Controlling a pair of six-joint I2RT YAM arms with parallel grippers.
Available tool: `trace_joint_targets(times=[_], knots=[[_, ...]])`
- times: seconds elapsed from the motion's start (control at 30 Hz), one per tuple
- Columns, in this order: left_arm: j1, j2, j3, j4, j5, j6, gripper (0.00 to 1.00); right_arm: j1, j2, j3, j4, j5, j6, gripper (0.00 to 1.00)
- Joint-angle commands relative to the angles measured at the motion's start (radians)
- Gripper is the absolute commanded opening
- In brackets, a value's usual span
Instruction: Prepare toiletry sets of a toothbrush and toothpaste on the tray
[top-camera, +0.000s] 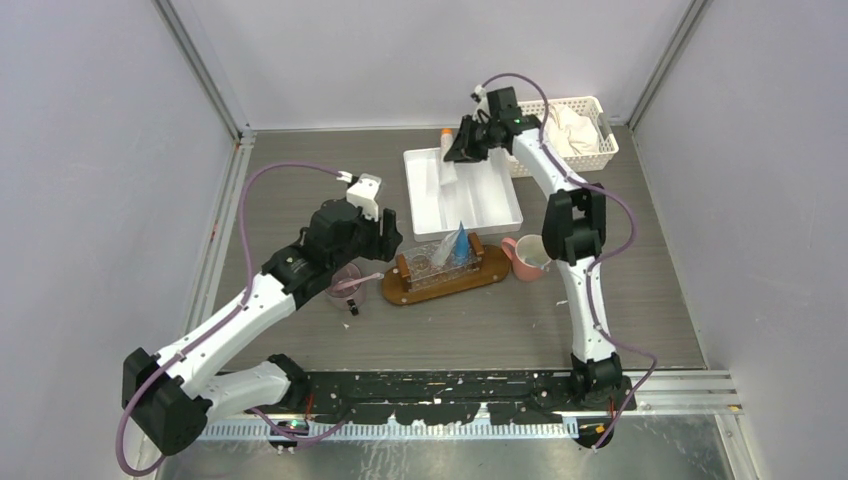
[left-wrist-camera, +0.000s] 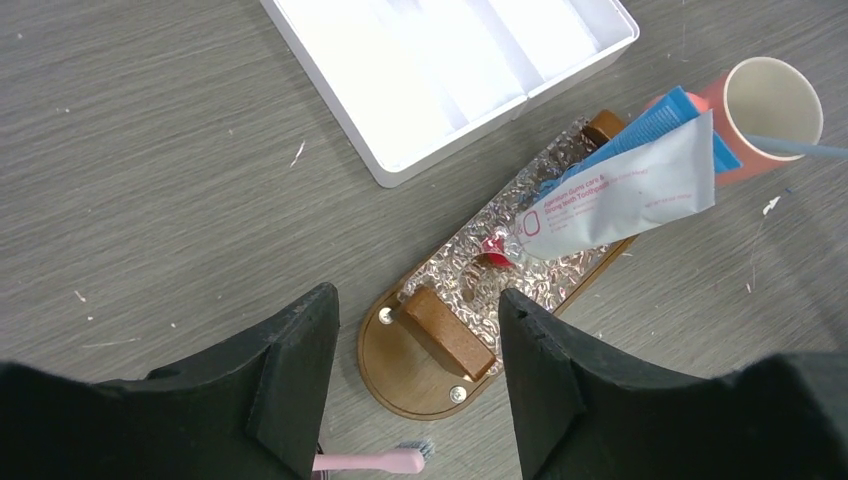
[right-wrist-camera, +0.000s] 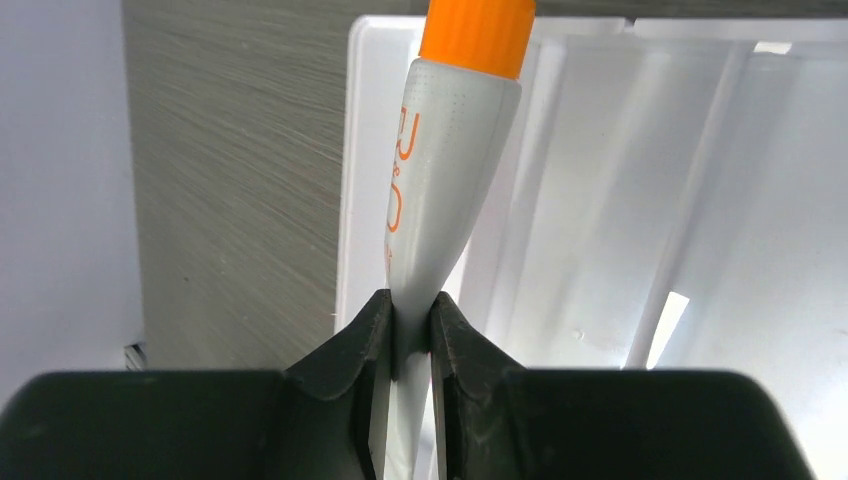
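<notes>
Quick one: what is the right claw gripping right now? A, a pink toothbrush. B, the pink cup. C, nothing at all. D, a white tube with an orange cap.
D: the right wrist view shows the right claw shut on the flat end of a white tube with an orange cap, held over the white divided tray.

A grey, wood-grain laminate tabletop (top-camera: 300, 170) is enclosed on three sides by plain, pale lilac-grey wall panels (top-camera: 430, 60), one at the back and one at either side. The two back corners are marked by slanting silver aluminium posts (top-camera: 203, 70). A ribbed silver metal rail (top-camera: 690, 385) is laid along the near edge. Small white specks (left-wrist-camera: 299, 153) are scattered over the grain. Even, diffuse light is cast throughout, and only soft shadows are thrown.
</notes>
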Motion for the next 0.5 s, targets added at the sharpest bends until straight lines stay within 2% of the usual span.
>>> trace_joint_targets(times=[0.0, 0.17, 0.27, 0.37, 0.47], knots=[[-0.015, 0.005, 0.086, 0.017, 0.024, 0.092, 0.62, 0.004, -0.223, 0.009, 0.041, -0.042, 0.047, 0.16], [-0.037, 0.008, 0.173, -0.049, 0.002, 0.158, 0.62, -0.013, -0.387, -0.084, 0.013, -0.015, 0.043, 0.15], [-0.090, 0.004, 0.239, -0.096, -0.031, 0.217, 0.63, -0.018, -0.508, -0.169, -0.006, -0.005, 0.064, 0.14], [-0.184, 0.025, 0.347, -0.183, -0.118, 0.292, 0.63, -0.017, -0.620, -0.256, -0.048, -0.015, 0.096, 0.14], [-0.352, 0.062, 0.440, -0.255, -0.281, 0.394, 0.63, -0.017, -0.721, -0.361, -0.076, -0.058, 0.172, 0.11]])
